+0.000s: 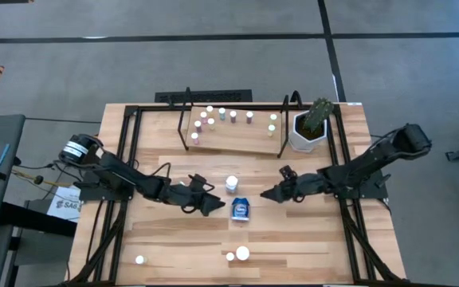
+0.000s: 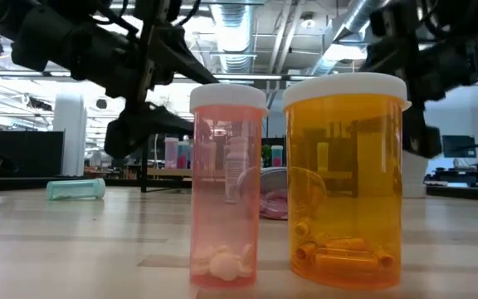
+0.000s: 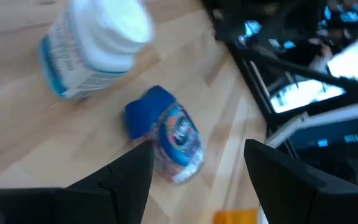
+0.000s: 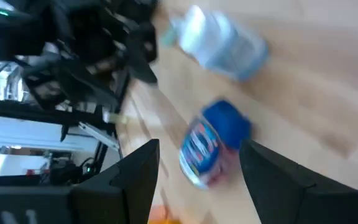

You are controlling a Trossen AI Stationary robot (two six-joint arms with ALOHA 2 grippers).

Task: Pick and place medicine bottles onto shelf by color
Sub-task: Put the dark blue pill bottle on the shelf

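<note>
Blue-capped bottle (image 1: 241, 209) with an unreadable label lies between the left claw (image 1: 213, 206) and right claw (image 1: 268, 194), both spread apart.

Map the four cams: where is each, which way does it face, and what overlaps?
High: overhead, straight down; both arms, shelf, blue bottle.
Low: table height, level across; pink vial, orange vial, arms above.
Left wrist: past the open left gripper at the blue bottle.
Right wrist: past the open right gripper, same bottle.
Shared: both wrists see the blue and the white-capped bottle.

gap: left gripper (image 1: 216, 206) – right gripper (image 1: 266, 194) | blocked: blue bottle (image 1: 240, 209), white-capped bottle (image 1: 232, 184)
</note>
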